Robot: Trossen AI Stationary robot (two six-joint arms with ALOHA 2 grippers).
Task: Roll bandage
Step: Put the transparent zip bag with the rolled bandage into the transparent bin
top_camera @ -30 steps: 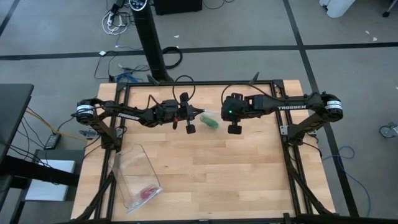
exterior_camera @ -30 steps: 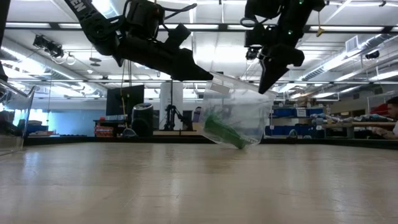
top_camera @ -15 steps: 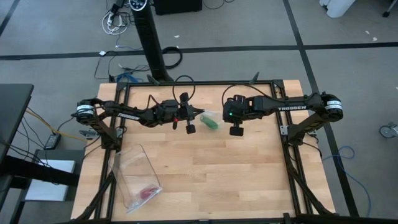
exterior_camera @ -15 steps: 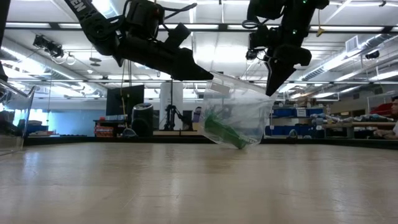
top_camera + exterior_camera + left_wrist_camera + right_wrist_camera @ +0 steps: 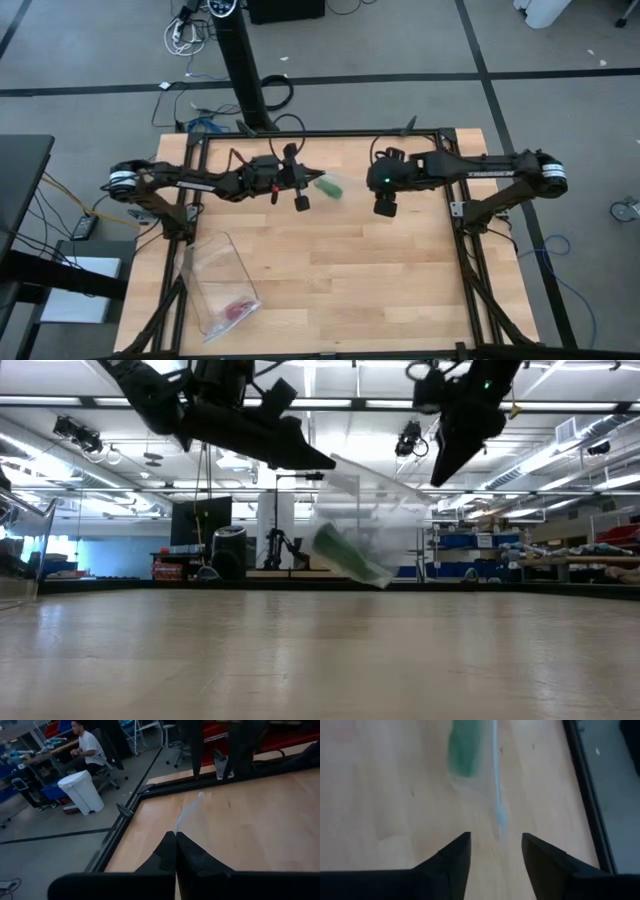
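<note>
Your left tool (image 5: 300,457) is clamped tight on the edge of a clear plastic bag (image 5: 375,520), holding it clear above the wooden desk (image 5: 330,270) near its far edge, with the bright green rolled bandage (image 5: 350,557) hanging tilted inside. Your right tool (image 5: 492,852) sits just beside the bag, fingers spread and holding nothing. A clear plastic box (image 5: 222,280) containing a small red item (image 5: 238,309) lies at the desk's near left.

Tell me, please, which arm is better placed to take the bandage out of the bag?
Probably the right: its gripper hangs open beside the clear bag, which the left gripper holds aloft with the bandage inside.
</note>
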